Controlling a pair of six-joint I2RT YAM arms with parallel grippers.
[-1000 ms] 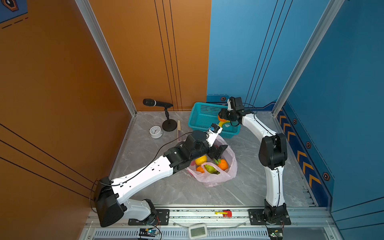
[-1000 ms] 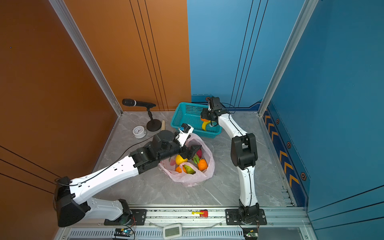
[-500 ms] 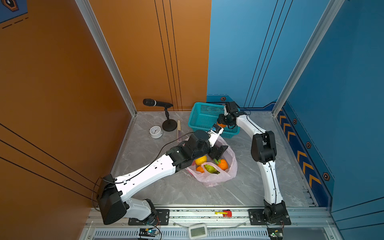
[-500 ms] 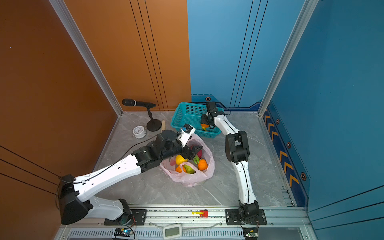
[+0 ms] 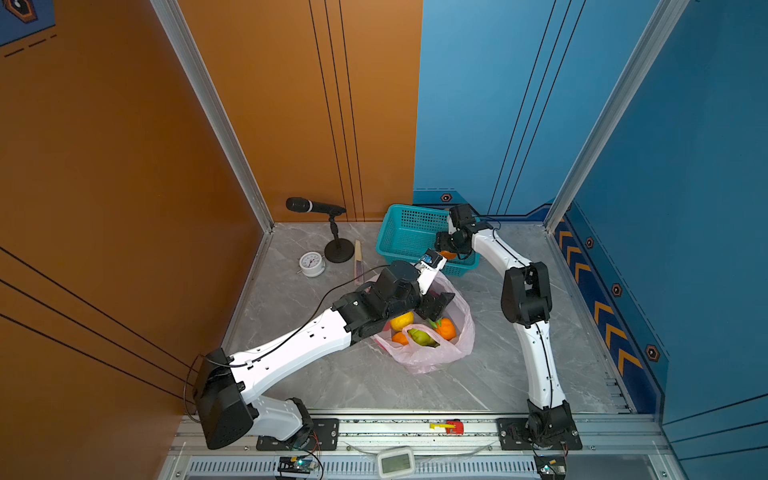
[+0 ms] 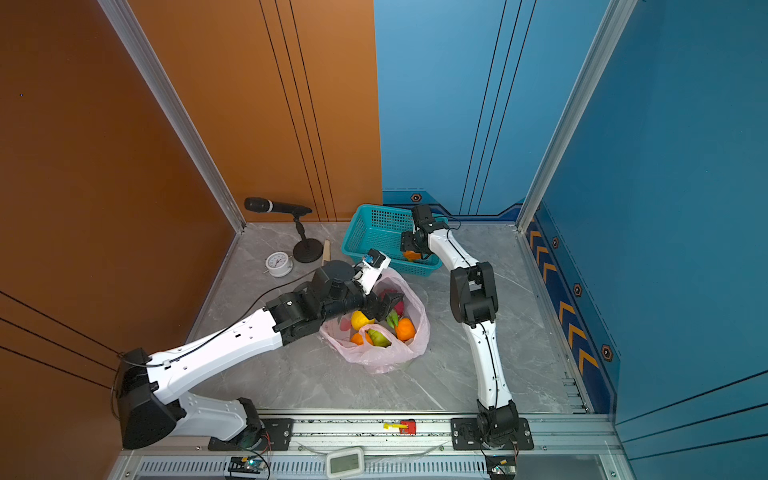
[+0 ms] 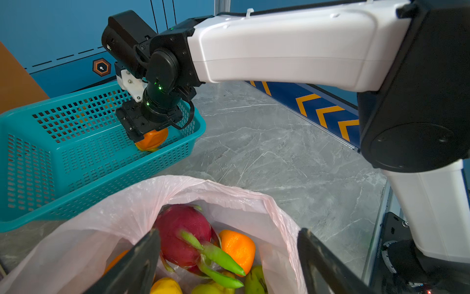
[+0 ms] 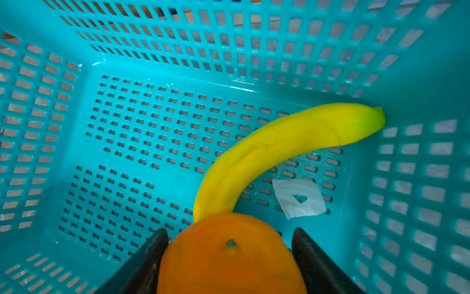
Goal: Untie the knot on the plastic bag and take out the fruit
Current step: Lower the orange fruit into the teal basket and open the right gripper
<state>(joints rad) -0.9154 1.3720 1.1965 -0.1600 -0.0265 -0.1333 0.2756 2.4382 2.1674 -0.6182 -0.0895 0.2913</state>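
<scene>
Down in the teal basket (image 5: 399,232), the right tool (image 8: 230,231) has lowered its orange (image 8: 229,262) against the banana (image 8: 279,147).
Its jaws flank that orange, and whether they pinch it or have let go cannot be told. Either way, 1 more fruit looks delivered. The left tool (image 7: 229,230) hangs spread over the plastic bag (image 5: 432,357), which lies open on the worktop (image 5: 478,374), no knot showing. Basket: 1 orange, 1 banana. Bag: 2 oranges (image 5: 446,328), 1 yellow citrus (image 5: 402,321), 1 green pear (image 5: 422,337), 1 dragon fruit (image 7: 183,229).
</scene>
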